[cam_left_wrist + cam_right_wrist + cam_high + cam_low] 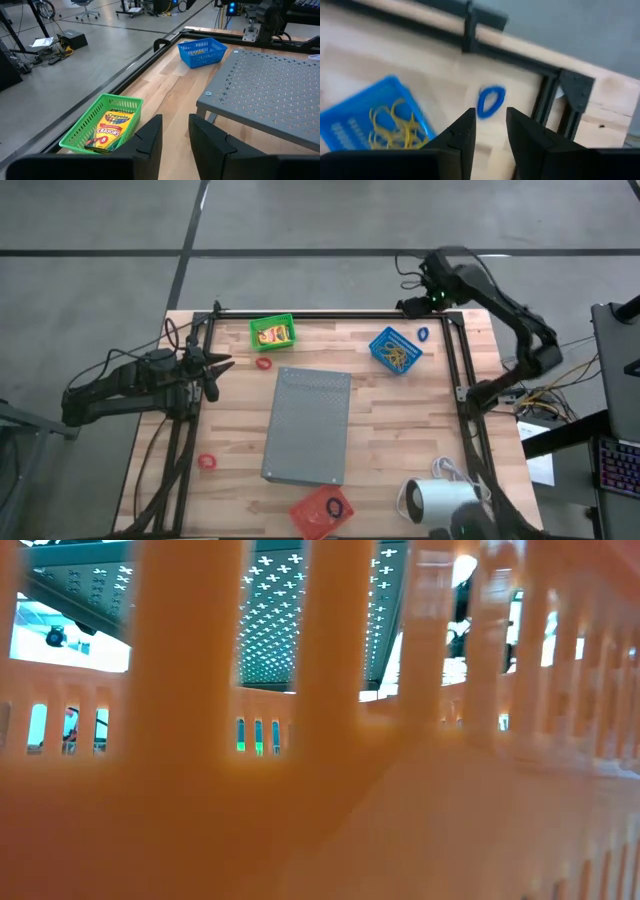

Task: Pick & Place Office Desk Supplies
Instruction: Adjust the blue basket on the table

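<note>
Three small baskets sit on the wooden table (400, 430) in the high view: a green basket (272, 332) at upper centre-left holding a yellow crayon box (273, 335), a blue basket (394, 349) at upper centre-right holding tan rubber bands (399, 354), and a red basket (322, 511) at the bottom centre holding a blue ring. A blue rubber ring (423, 334) lies on the table just right of the blue basket. Red rings lie below the green basket (264, 364) and near the lower left edge (207, 462). The grey perforated slab (308, 426) occupies the centre.

The right hand (415, 303) hovers over the upper right corner, fingers parted and empty, with the blue rubber ring beyond them. The left hand (218, 369) waits at the left edge, fingers slightly parted, grasping nothing.
</note>
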Robot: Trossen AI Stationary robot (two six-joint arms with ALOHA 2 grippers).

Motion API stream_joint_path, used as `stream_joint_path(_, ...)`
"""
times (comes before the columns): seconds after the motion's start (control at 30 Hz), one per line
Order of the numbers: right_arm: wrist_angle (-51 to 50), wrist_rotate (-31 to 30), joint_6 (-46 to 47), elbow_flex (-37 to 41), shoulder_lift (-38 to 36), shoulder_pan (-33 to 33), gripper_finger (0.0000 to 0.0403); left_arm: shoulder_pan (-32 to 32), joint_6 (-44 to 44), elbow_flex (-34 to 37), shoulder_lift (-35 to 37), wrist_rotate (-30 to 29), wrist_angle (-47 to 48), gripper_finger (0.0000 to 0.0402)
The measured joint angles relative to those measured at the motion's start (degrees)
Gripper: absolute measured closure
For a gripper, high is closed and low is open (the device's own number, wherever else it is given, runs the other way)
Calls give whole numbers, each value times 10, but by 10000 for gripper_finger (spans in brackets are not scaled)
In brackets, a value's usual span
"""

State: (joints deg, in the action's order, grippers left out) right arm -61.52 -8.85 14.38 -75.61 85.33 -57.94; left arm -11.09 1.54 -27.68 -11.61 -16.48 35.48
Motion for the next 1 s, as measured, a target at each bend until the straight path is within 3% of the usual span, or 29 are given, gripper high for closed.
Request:
stream_joint_path(0.27, 206, -125, 166, 246, -190, 90, 292, 0, 0, 0, 0, 0, 0, 303)
stream_joint_path(0.4, 308, -112, 193, 335, -264, 89, 280, 0, 0, 0, 0, 0, 0, 303)
stream_joint_path(0.53, 426, -45, 240, 383, -324, 97, 267, 0, 0, 0, 0, 0, 0, 303)
stream_joint_path(0.67, 584, -41, 277, 434, -336, 128, 262, 0, 0, 0, 0, 0, 0, 303)
stream_joint_path(0.8, 722, -119, 362, 472, -307, 157, 270, 0, 0, 0, 0, 0, 0, 303)
stream_joint_path(0.9, 753, -117, 399, 474, -281, 160, 277, 0, 0, 0, 0, 0, 0, 303)
stream_joint_path(1.0, 691, -66, 367, 421, -270, 149, 283, 0, 0, 0, 0, 0, 0, 303)
